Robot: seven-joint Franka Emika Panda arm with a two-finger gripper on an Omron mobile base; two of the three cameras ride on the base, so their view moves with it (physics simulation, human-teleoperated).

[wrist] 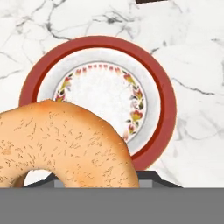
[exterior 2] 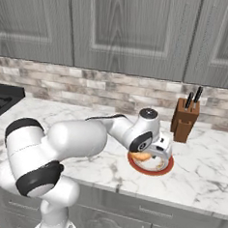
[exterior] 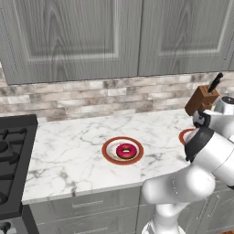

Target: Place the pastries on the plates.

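**One pastry plated, the second hanging over its plate**

The pink doughnut [exterior: 126,151] is already sitting in the middle of the left plate [exterior: 109,153], so that half is looking finished. Over to the right, near the knife block [exterior 2: 184,120], the gripper [exterior 2: 142,156] is clamping the golden doughnut [wrist: 61,144] and hanging just above the second plate [wrist: 162,94]. The pastry is sitting over the plate's near-left part rather than its centre. What is remaining, I'd judge, is lowering it and letting go.
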